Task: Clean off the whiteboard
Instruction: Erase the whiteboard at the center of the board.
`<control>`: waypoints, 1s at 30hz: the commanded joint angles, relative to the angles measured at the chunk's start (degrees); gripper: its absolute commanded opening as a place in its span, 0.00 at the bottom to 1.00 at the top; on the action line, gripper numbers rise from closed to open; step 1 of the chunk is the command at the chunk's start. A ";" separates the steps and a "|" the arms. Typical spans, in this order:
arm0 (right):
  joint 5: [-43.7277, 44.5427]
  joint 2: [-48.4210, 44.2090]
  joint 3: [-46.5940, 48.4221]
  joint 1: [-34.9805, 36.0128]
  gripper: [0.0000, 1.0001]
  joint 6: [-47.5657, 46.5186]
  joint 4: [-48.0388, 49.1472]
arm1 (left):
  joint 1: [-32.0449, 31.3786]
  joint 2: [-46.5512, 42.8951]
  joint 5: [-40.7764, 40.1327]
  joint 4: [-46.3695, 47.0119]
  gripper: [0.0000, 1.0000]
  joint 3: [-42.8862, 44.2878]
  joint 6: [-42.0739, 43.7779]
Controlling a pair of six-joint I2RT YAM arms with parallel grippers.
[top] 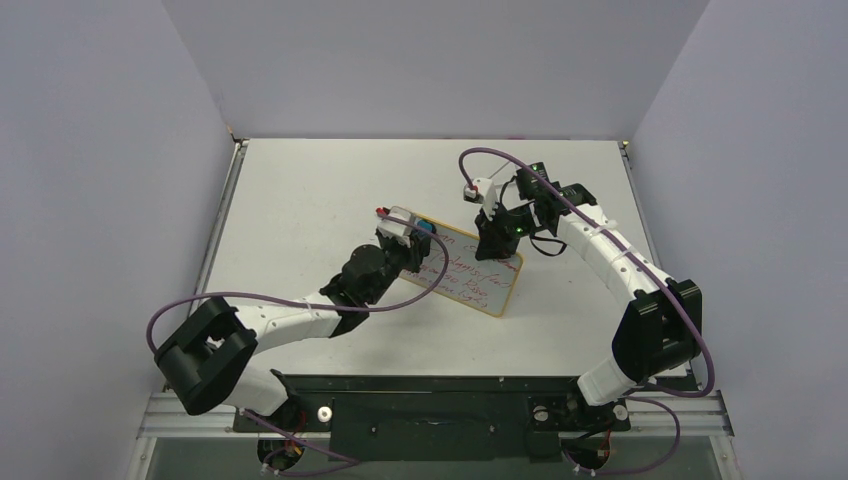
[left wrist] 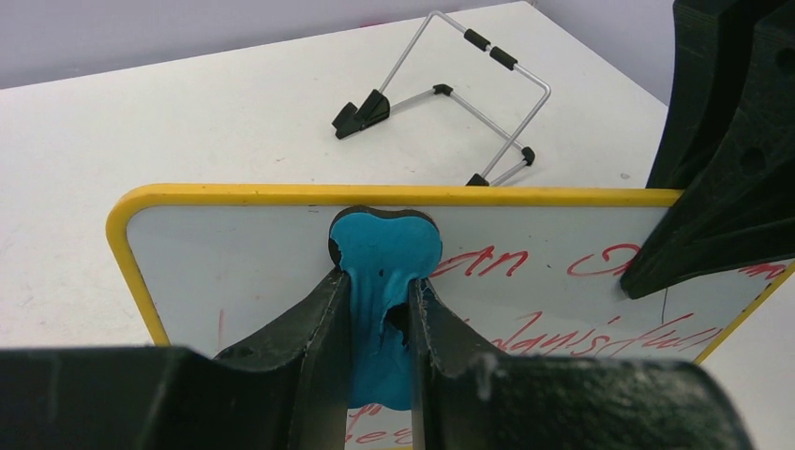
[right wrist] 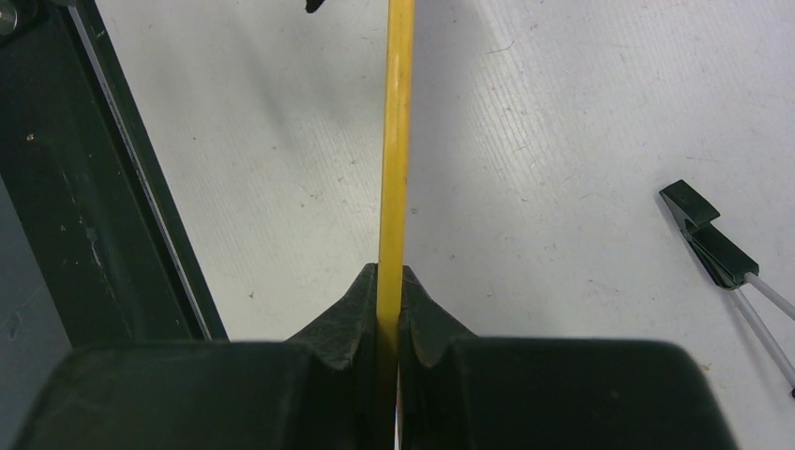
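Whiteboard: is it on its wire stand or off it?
Off. The wire stand sits empty on the table beyond the whiteboard, apart from it, while the right claw pinches the board's yellow edge.

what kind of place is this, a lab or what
Likely a robot lab test cell: a white table boxed in by plain grey panels, two robot arms bolted to a black rail, and a whiteboard as the prop.
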 commanded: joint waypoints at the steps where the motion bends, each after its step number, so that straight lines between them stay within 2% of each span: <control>1: 2.05 1.80 -0.44 0.78 0.00 -3.88 -2.20 | -0.34 2.25 -0.12 4.40 0.00 -1.94 -1.58; 12: 2.03 1.90 -0.44 0.80 0.00 -3.88 -2.22 | -0.69 6.71 -0.91 7.03 0.00 -3.96 -3.00; 25: 2.02 2.00 -0.43 0.79 0.00 -3.97 -2.28 | -1.49 0.72 -0.96 1.92 0.00 4.15 0.01; 30: 2.04 2.06 -0.33 0.80 0.00 -3.97 -2.38 | -2.30 1.11 -0.71 1.23 0.00 5.06 0.63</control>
